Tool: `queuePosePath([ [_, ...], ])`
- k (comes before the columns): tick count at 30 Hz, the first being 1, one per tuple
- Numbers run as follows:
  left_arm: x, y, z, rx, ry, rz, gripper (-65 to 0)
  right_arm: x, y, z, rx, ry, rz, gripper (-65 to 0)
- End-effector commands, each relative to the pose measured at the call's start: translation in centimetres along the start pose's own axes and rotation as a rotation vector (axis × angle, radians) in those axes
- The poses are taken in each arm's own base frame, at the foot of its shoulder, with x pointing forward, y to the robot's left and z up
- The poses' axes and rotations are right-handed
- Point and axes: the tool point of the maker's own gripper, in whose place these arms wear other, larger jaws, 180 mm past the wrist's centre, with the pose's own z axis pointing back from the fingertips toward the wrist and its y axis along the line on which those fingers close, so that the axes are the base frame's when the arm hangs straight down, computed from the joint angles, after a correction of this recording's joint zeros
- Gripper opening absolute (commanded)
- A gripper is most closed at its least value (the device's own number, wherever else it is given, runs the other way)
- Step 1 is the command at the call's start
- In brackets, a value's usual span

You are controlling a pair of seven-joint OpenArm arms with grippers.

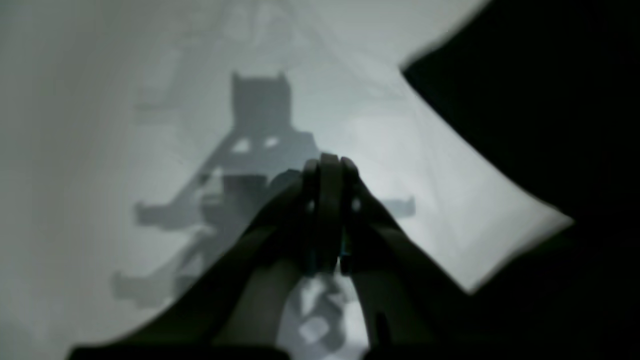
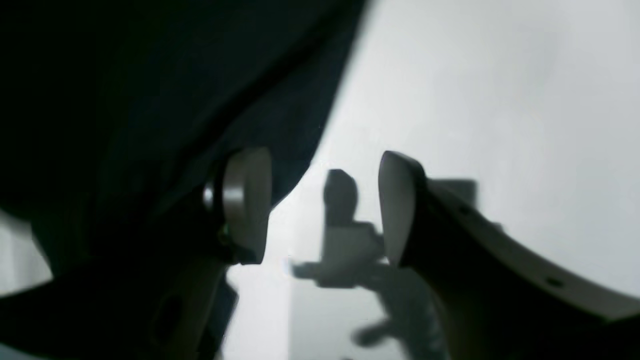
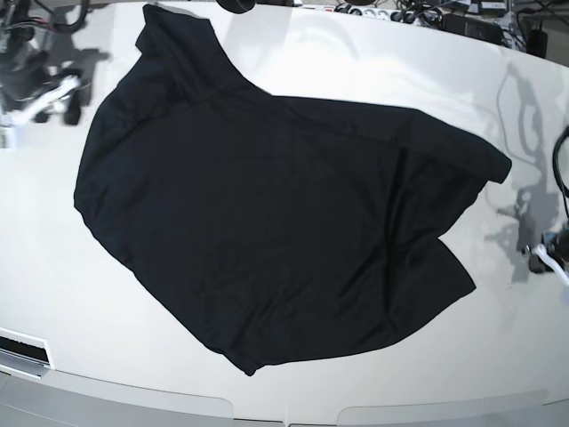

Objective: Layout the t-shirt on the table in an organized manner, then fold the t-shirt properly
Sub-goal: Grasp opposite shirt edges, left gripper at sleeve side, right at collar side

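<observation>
The black t-shirt (image 3: 267, 213) lies spread but skewed and creased on the white table (image 3: 498, 107), one part reaching the far edge at the upper left. My right gripper (image 2: 320, 205) is open just off the shirt's edge (image 2: 150, 100); bare table (image 2: 500, 100) and the cloth's edge show between its pads. In the base view it sits at the far left (image 3: 62, 93). My left gripper (image 1: 327, 167) is shut on nothing above bare table (image 1: 100, 100), with the shirt (image 1: 550, 100) to its right. The base view shows it at the right edge (image 3: 540, 258), clear of the cloth.
Cables and a power strip (image 3: 400, 13) lie along the table's far edge. The curved front edge (image 3: 284, 414) runs along the bottom of the base view. A dark cable (image 3: 562, 169) hangs at the right.
</observation>
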Motion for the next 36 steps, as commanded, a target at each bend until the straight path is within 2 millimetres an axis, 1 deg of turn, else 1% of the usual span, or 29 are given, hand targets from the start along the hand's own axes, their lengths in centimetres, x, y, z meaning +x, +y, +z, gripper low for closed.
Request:
queuePosePath([
  [1, 1.4, 1.1, 0.8, 0.016, -0.042, -0.003, -65.0, -0.5, -0.6, 0.0, 0.004, 0.003, -0.031, -28.7],
  [3, -0.3, 0.9, 0.7, 0.012, -0.015, -0.002, -65.0, -2.5, -1.2, -0.9, 0.041, 0.035, -0.117, -28.7],
  [5, -1.3, 0.9, 0.6, 0.012, -0.008, -0.002, -65.0, -4.1, -1.4, -2.1, 0.094, 0.061, -0.199, -28.7],
  [8, -1.6, 0.9, 0.6, 0.013, -0.008, -0.002, -65.0, -5.7, -0.1, -3.8, 0.211, 0.104, -0.258, -28.7],
  [12, -1.5, 1.2, 0.8, 0.017, -0.008, -0.003, -65.0, -6.5, 2.7, -4.6, 0.384, 0.128, -0.309, -28.7],
  [15, -1.5, 1.4, 0.9, 0.021, -0.009, -0.004, -65.0, -6.4, 3.6, -5.1, 0.413, 0.141, -0.295, -28.7],
  [18, -1.6, 1.4, 0.9, 0.021, -0.004, -0.004, -65.0, -5.8, 4.2, -5.4, 0.434, 0.129, -0.27, -29.4],
  [19, -1.7, 1.3, 0.9, 0.017, 0.002, -0.003, -65.0, -5.7, 4.2, -5.3, 0.437, 0.125, -0.263, -32.0],
  [20, -1.8, 1.1, 1.0, 0.002, 0.011, 0.005, -65.0, -5.6, 4.1, -5.3, 0.437, 0.123, -0.262, -37.8],
  [23, -1.9, -0.5, 1.5, -0.119, 0.02, 0.037, -65.0, -5.8, 4.0, -5.3, 0.435, 0.136, -0.256, -64.4],
  [26, -1.7, -1.9, 2.6, -0.237, 0.024, 0.075, -65.0, -5.9, 3.8, -5.2, 0.432, 0.149, -0.247, -65.0],
  [32, -3.6, -0.3, 5.3, -0.274, 0.108, 0.233, -65.0, -5.7, 2.6, -4.8, 0.411, 0.159, -0.222, -65.0],
  [36, -4.8, 1.7, 7.4, -0.266, 0.094, 0.343, -65.0, -5.3, 1.9, -4.7, 0.4, 0.159, -0.206, -65.0],
])
